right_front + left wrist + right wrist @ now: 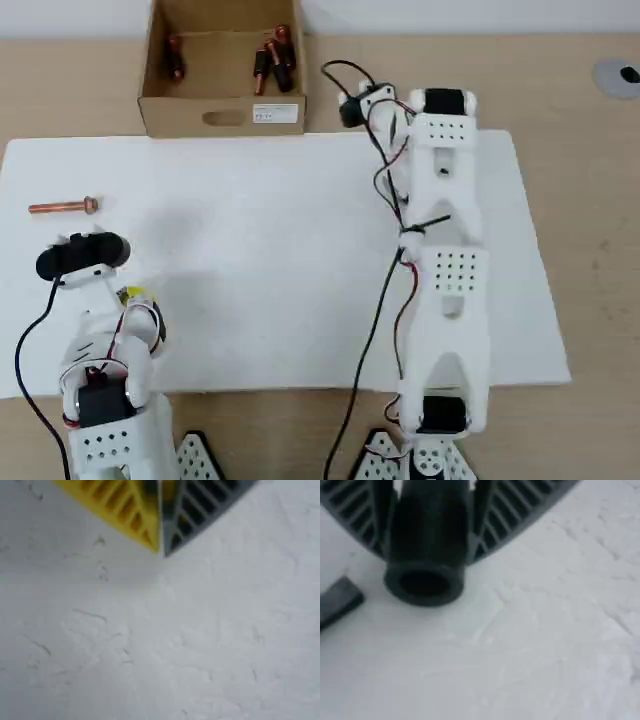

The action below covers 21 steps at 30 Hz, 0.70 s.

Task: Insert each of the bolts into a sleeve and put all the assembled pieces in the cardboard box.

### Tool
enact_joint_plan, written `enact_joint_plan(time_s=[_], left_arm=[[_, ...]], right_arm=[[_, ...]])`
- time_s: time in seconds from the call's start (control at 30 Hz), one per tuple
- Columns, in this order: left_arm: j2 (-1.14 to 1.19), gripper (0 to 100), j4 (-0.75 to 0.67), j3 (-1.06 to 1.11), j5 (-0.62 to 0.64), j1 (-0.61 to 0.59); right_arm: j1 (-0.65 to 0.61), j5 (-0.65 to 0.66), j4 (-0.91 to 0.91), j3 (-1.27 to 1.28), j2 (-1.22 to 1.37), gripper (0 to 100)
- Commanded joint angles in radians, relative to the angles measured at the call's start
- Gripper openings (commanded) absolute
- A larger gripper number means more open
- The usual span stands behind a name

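The remaining bolt (pixel 62 207) lies flat on the white mat (pixel 270 260) at its left side, head end pointing toward the middle of the mat. It is well apart from the cardboard box (pixel 222 115) and a short way ahead of the left arm. Judged from its copper-coloured metal look, it is rigid and light. The smooth round shank is likely to roll on the mat and slip in a loose grip. Recommended hold: across the shank, near the head, leaving the far end free for insertion.

The sleeve (pixel 425 577) is a dark, stiff tube. It is clamped between the jaws of the right gripper (pixel 427 530), low over the mat, with its open bore projecting past the fingers. This hold leaves the mouth clear to take the bolt. The tube should tolerate firm pressure, but a round body can twist if the bolt enters off-axis.

A dark piece (pixel 337 602) lies on the mat just beside the sleeve; what it is cannot be told.

The left gripper (pixel 161 547) hangs over bare mat with its yellow and grey jaws pressed together on nothing. It must open before it can take the bolt.

The cardboard box stands on the table (pixel 580 180) at the mat's far edge. Several assembled pieces (pixel 275 60) lie inside it. Judgement: one pairing remains.
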Motion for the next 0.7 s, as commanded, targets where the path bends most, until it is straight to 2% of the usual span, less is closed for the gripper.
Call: enact_joint_plan(time_s=[0.0,0.3,0.5,0.67], left_arm=[[-0.005,0,0.0,-0.005,0.005,0.011],[-0.005,0,0.0,-0.005,0.002,0.011],[-0.005,1,-0.005,-0.012,-0.003,0.009],[0.001,1,0.0,-0.058,-0.058,0.003]], right_arm=[[0.004,-0.006,0.023,-0.027,-0.062,1.0],[0.001,-0.063,0.023,0.197,-0.452,1.0],[0.001,-0.11,0.023,0.481,-0.765,1.0],[0.007,-0.112,0.023,0.739,-1.03,1.0]])
